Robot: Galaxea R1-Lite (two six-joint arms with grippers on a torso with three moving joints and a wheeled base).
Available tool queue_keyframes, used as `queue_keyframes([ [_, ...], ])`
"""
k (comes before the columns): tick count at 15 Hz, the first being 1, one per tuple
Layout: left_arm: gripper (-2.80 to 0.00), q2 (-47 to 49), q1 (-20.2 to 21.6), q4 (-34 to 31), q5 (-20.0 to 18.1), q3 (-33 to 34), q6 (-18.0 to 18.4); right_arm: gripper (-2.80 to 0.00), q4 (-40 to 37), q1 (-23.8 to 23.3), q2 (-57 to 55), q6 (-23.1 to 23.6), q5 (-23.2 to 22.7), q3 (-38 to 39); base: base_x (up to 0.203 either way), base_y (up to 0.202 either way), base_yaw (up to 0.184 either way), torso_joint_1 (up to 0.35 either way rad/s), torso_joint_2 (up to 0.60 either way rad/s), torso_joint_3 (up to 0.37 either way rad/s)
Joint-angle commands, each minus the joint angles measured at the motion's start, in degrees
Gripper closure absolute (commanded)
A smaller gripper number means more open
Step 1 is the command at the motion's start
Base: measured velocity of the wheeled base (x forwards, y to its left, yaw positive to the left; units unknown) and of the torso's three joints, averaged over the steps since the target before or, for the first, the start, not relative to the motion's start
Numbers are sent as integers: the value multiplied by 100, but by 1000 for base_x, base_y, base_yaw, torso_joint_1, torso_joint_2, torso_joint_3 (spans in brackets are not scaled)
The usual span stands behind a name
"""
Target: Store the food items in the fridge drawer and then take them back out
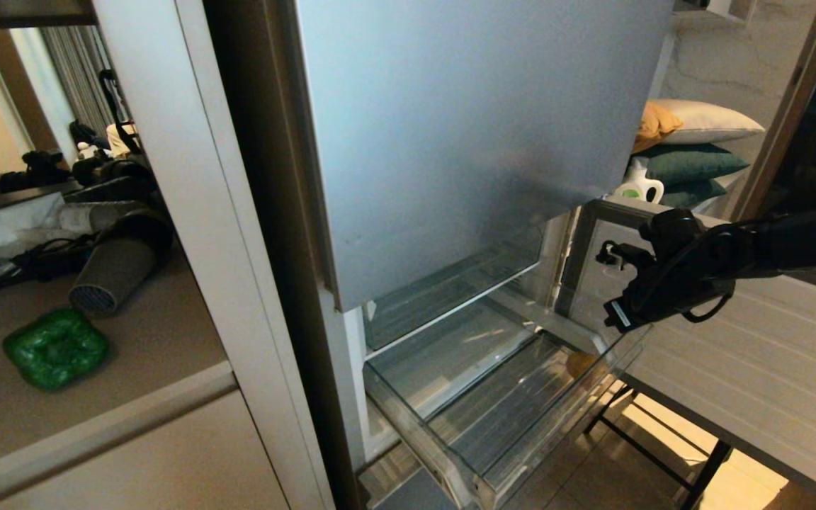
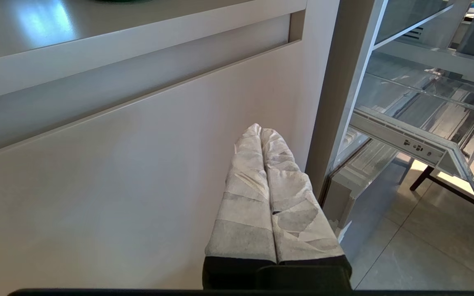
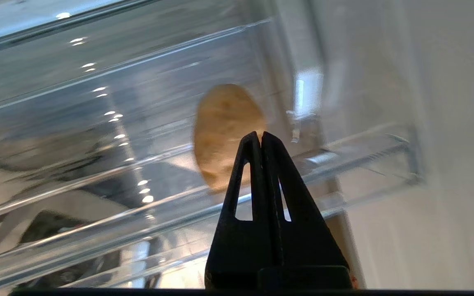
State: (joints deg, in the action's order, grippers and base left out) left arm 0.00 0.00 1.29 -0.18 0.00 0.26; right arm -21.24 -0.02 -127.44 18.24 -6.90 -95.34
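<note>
The closed, empty right gripper (image 3: pixel 260 137) is seen above the rounded tan potato (image 3: pixel 224 135) in the clear plastic fridge drawer (image 1: pixel 450 425); only the head view fully shows the glossy green pepper (image 1: pixel 55 347) on the tabletop (image 1: pixel 160 340). The left gripper (image 2: pixel 261 133) is shut, empty.

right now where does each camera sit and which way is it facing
Head view: high on the robot, looking down at the pulled-out clear plastic fridge drawer and glossy green bell pepper on the counter; right arm shows.
Left wrist view: low beside the beige cabinet front; shut white-wrapped left pincer shows.
Right wrist view: above the drawer, facing the rounded tan potato-like lump; shut black right pincer shows.
Shared: all three see the drawer.
</note>
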Motion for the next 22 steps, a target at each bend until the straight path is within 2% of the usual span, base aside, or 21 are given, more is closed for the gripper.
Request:
queue_keyframes([
  [1, 0, 9, 0, 3, 1, 62, 1, 0, -88, 2, -171, 5, -91, -176, 0, 0, 0, 0, 0, 0],
  [5, 0, 9, 0, 3, 1, 62, 1, 0, -91, 46, -271, -107, -263, -134, 0, 0, 0, 0, 0, 0],
  [10, 0, 9, 0, 3, 1, 62, 1, 0, -91, 52, 474, -665, -312, -30, 0, 0, 0, 0, 0, 0],
  [15, 0, 9, 0, 3, 1, 62, 1, 0, -91, 70, 1651, -751, -336, 828, 0, 0, 0, 0, 0, 0],
  [22, 0, 9, 0, 3, 1, 62, 1, 0, -89, 73, 2290, -751, -339, 1688, 0, 0, 0, 0, 0, 0],
])
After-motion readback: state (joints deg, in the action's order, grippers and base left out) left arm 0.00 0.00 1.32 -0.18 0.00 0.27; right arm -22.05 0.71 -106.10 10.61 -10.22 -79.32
